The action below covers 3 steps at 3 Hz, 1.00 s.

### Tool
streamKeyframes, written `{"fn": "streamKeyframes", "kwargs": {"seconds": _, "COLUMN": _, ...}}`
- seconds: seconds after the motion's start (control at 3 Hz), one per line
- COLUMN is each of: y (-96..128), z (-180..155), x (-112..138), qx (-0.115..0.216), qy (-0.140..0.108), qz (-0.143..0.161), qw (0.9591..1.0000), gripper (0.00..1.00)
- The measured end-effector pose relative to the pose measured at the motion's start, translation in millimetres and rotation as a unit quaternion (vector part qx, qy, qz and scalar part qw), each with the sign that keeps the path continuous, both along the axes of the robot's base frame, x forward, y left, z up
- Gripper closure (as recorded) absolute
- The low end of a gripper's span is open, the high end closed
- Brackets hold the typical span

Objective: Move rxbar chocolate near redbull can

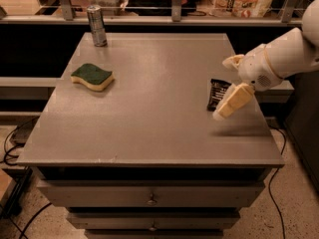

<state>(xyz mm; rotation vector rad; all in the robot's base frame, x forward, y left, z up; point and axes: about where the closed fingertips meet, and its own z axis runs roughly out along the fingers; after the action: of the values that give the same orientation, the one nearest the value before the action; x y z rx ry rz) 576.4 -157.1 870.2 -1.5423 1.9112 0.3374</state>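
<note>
Grey tabletop [149, 118] over a stack of drawers [149, 193] is what I have to work with, dim clutter behind its far edge. Toward the left edge lies a green-and-yellow sponge [92, 76], flat and well apart from everything else. At the far left corner the redbull can [96, 26] stands upright, just inside the far edge. Across the width of the top, near the right edge and about midway along it, the rxbar chocolate [216, 94] lies flat, so nearly the whole surface sits between bar and can.

What worries me from here: the bar is thin and flat, and I judge that a descent slightly off to one side would pinch only a wrapper edge or skid it toward the right edge. The carry then runs diagonally to the far left corner, where a low or late release could knock the slim can over; the sponge sits close to that line and could get clipped.

The gripper [224, 87] reaches in from the right edge above the bar, spread wide and holding nothing. Its fingers [234, 99] straddle the bar as I see it, one on the far side, one on the near side overlapping the wrapper's right end; whether that near one touches it I cannot tell
</note>
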Motion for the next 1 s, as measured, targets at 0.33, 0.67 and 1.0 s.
{"fn": "streamKeyframes", "kwargs": {"seconds": 0.33, "y": -4.0, "z": -30.3, "x": 18.8, "qx": 0.005, "qy": 0.017, "qz": -0.014, "qw": 0.9997, "gripper": 0.0}}
{"fn": "streamKeyframes", "kwargs": {"seconds": 0.67, "y": -13.4, "z": -49.5, "x": 27.6, "qx": 0.007, "qy": 0.032, "qz": -0.027, "qw": 0.9991, "gripper": 0.0}}
{"fn": "streamKeyframes", "kwargs": {"seconds": 1.0, "y": -18.7, "z": -52.6, "x": 30.4, "qx": 0.017, "qy": 0.04, "qz": -0.023, "qw": 0.9988, "gripper": 0.23}}
